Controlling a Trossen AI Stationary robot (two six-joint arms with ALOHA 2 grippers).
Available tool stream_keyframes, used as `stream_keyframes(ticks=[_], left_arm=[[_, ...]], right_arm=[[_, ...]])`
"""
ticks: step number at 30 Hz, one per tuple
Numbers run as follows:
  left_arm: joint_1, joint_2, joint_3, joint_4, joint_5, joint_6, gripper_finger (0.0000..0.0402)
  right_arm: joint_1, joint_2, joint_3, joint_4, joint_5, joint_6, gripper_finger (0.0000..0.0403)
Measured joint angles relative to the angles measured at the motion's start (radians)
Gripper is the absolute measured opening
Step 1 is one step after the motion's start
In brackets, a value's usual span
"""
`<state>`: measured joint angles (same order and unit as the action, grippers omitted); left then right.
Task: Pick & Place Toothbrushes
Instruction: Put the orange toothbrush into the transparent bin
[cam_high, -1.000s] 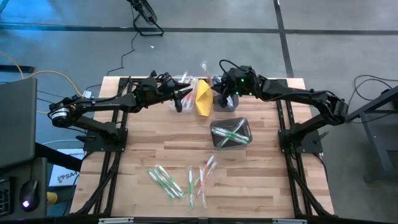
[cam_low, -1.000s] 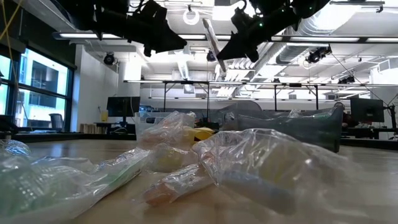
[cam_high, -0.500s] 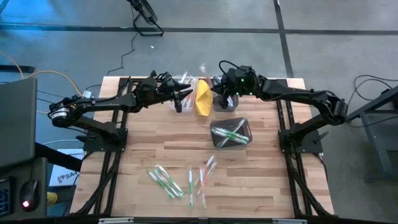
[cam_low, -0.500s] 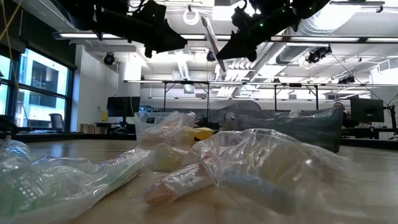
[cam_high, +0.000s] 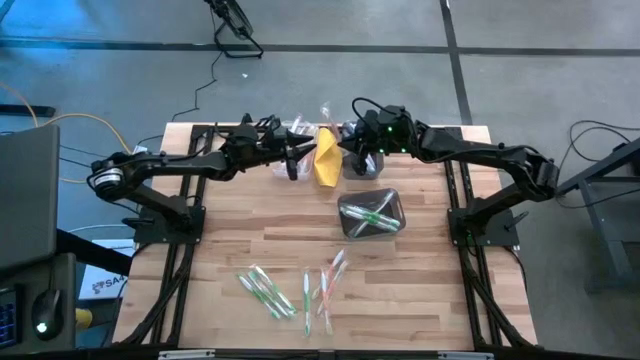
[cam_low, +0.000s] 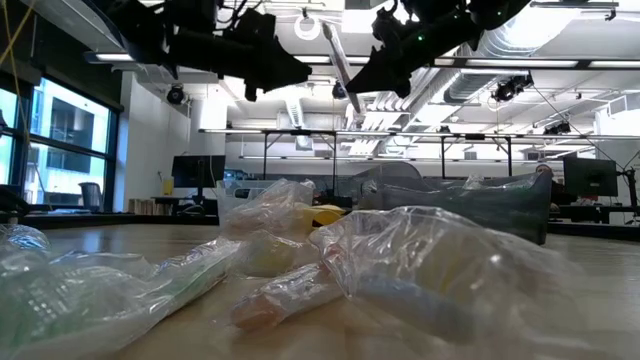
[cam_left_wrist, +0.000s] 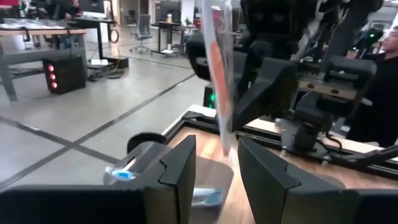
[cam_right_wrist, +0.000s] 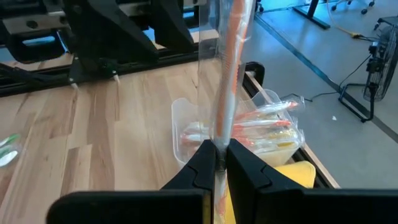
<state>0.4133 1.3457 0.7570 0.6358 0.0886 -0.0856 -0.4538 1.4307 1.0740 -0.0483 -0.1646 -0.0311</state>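
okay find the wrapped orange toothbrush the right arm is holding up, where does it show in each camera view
High view: wrapped orange toothbrush at the table's far edge, between the two grippers.
Low view: thin tilted strip near the top, centre.
Left wrist view: upright strip centre, beyond the left gripper.
Right wrist view: rises from the shut right gripper.
Shared landmark: the clear bin of orange toothbrushes, in the high view at.

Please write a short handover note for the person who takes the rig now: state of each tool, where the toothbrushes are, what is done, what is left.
Right tool: shut on a wrapped red toothbrush, held upright above the far bins.
Left tool: open, empty, facing that toothbrush.
Done: green ones lie in the dark bin; red ones in the clear bin.
Left: place the held one; wrapped toothbrushes remain loose at the near table edge.
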Motion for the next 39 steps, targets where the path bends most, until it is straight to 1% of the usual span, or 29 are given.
stream_keyframes(ticks=[3, 6, 11, 15, 20, 23, 33, 37, 39], left_arm=[[0.012, 0.002, 0.0, 0.038, 0.005, 0.002, 0.0116], [0.023, 0.001, 0.0, 0.053, 0.046, 0.0, 0.0116], [0.035, 0.001, 0.0, 0.069, 0.084, -0.01, 0.0116], [0.032, 0.001, 0.0, 0.073, 0.107, -0.009, 0.0116], [0.032, 0.001, 0.0, 0.072, 0.108, -0.01, 0.0116], [0.032, 0.001, 0.0, 0.072, 0.108, -0.009, 0.0116], [0.032, 0.001, 0.0, 0.072, 0.109, 0.002, 0.0116], [0.032, 0.001, 0.0, 0.072, 0.17, 0.002, 0.0116], [0.032, 0.001, -0.002, 0.071, 0.172, 0.002, 0.0116]], right_arm=[[0.0, 0.0, 0.0, 0.0, 0.0, 0.0, 0.0013], [0.0, 0.0, 0.0, 0.0, -0.003, 0.0, 0.0013], [0.0, 0.0, 0.0, 0.031, -0.057, 0.0, 0.0013], [0.007, 0.036, 0.0, 0.099, -0.105, 0.001, 0.0013], [0.026, 0.1, 0.0, 0.18, -0.109, 0.0, 0.0012], [0.037, 0.118, 0.0, 0.204, -0.132, 0.0, 0.0013], [0.055, 0.132, 0.0, 0.229, -0.128, -0.019, 0.0013], [0.055, 0.158, 0.0, 0.251, -0.126, -0.019, 0.0013], [0.055, 0.17, 0.0, 0.257, -0.131, -0.019, 0.0013]])
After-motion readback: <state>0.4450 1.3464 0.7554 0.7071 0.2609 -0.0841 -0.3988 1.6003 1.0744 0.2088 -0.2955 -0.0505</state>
